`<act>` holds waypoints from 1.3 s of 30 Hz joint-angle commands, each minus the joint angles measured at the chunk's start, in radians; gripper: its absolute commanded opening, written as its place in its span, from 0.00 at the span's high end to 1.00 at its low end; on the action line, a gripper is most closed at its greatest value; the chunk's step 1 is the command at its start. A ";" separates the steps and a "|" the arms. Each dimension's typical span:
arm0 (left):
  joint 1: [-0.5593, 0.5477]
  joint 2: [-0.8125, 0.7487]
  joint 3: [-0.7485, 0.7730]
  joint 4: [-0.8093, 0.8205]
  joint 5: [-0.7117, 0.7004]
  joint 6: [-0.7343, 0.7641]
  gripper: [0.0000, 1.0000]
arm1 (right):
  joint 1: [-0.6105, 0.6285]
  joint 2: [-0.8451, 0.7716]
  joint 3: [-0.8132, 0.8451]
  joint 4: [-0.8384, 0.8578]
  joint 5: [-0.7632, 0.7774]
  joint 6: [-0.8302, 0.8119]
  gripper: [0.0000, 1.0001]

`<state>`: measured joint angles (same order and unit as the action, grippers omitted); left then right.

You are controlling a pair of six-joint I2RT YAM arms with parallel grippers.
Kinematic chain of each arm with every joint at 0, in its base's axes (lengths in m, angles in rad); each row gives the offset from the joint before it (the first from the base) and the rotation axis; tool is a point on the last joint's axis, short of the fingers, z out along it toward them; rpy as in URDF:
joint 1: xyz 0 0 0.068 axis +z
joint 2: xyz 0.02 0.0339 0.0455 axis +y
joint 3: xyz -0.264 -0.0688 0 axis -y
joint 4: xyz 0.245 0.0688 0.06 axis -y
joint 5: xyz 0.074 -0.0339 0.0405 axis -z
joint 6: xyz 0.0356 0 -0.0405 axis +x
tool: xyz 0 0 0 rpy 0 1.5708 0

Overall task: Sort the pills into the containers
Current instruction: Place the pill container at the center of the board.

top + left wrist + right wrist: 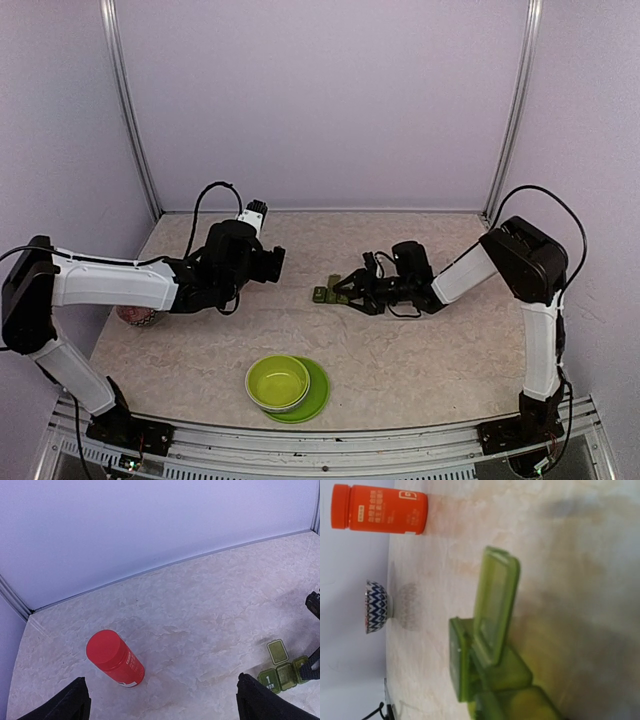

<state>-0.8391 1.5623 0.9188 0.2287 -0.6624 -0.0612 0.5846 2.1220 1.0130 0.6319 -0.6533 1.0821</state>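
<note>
The dark green strip box (325, 294) lies mid-table. In the left wrist view (282, 674) one compartment's lid (277, 651) stands open. It fills the lower middle of the right wrist view (490, 675), with the raised lid (496, 605) close up. My right gripper (341, 291) is at the box's right end. Its fingers (311, 666) are spread apart, and they do not show in its own wrist view. My left gripper (278, 262) is open and empty, its fingertips (70, 702) wide apart above the table. Yellow pills are visible through the box's green wall.
An orange-red bottle (116, 659) stands upright left of the box and also shows in the right wrist view (380, 509). A small patterned bowl (138, 316) sits at the far left. A lime-green bowl (278, 382) on its plate (318, 395) is at the front.
</note>
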 commanded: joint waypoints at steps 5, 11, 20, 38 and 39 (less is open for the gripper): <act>0.002 -0.025 -0.003 0.024 0.004 -0.021 0.01 | 0.009 -0.083 -0.009 -0.092 0.038 -0.054 0.26; -0.001 -0.025 0.000 0.022 -0.006 -0.024 0.01 | 0.011 -0.099 -0.008 -0.129 0.064 -0.063 0.00; -0.005 -0.025 0.001 0.015 -0.033 -0.026 0.01 | 0.015 -0.123 0.014 -0.194 0.096 -0.082 0.00; -0.009 -0.015 0.016 -0.008 -0.071 -0.034 0.01 | 0.063 -0.131 0.193 -0.530 0.269 -0.145 0.00; -0.009 -0.015 0.018 -0.011 -0.074 -0.033 0.01 | 0.067 -0.132 0.204 -0.546 0.282 -0.155 0.00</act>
<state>-0.8436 1.5623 0.9188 0.2306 -0.7124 -0.0856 0.6331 2.0132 1.1721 0.1879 -0.4377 0.9661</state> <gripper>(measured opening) 0.989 0.998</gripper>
